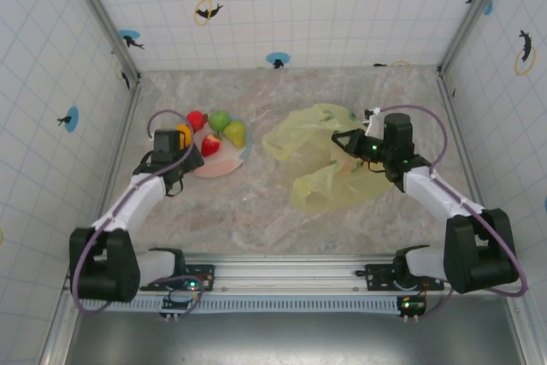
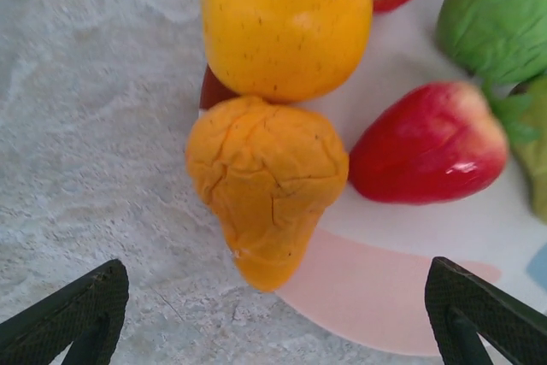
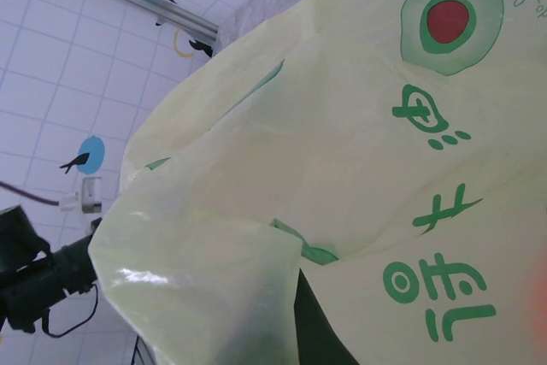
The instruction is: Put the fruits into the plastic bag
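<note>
Hovering at the left rim of the round pink-and-white plate point(image 2: 385, 305), the left end effector point(image 2: 273, 297) has its fingers point(image 2: 68, 314) spread wide with nothing between them. The wrinkled orange toy fruit point(image 2: 269, 185) sits centred in the gap, partly on the plate edge and partly over the grey marbled bench point(image 1: 256, 211).

Judgement: this is the line-up for a pick. The orange piece is outermost, so no reach past the others is needed.

Neighbours:
- The smooth yellow toy fruit point(image 2: 286, 23) touches its far side.
- The glossy red strawberry-shaped toy fruit point(image 2: 427, 143) is just beside it on the right.
- The green toy fruit point(image 2: 500, 14) is further off.

Bare bench lies under one finger and bare plate under the other, so a descent looks unobstructed. The strawberry side is the tighter one.

The thin translucent yellow-green plastic bag point(image 1: 320, 160) lies crumpled on the bench to the right of the plate, apart from it. The right end effector point(image 1: 352, 144) is at the bag's right side. In the right wrist view the film drapes over a dark finger point(image 3: 312, 331). The jaws are covered, so I cannot tell whether they pinch the film. This arm is probably there to hold the mouth up.

A clear strip of bench runs between plate and bag, which suits a carry. The tiled walls point(image 1: 282, 14) are well apart from both arms.
</note>
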